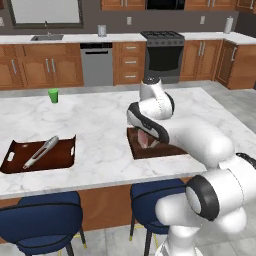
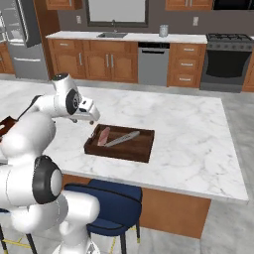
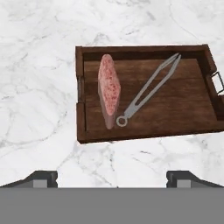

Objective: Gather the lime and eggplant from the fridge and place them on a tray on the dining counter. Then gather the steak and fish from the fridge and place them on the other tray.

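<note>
Left base view showed the dining counter (image 1: 100,125), white veined marble, with two dark red-brown trays well apart; the tray (image 1: 40,155) at the left held a pair of grey tongs; the other tray (image 1: 150,145) was half hidden behind the white arm, a pink steak (image 1: 148,140) just visible; a green cup (image 1: 53,95) stood near the far edge; blue stools (image 1: 40,220) sat below.

Right base view showed the gripper (image 2: 89,115) above the other tray's (image 2: 121,144) left end; bare marble lay open to the right; the grey fridge (image 2: 22,39) stood far left.

Hand view showed the fingertips (image 3: 41,178) set wide, holding nothing; the steak (image 3: 108,89), on edge, lay ahead of them beside metal tongs (image 3: 148,89) on the wooden tray (image 3: 175,122).
</note>
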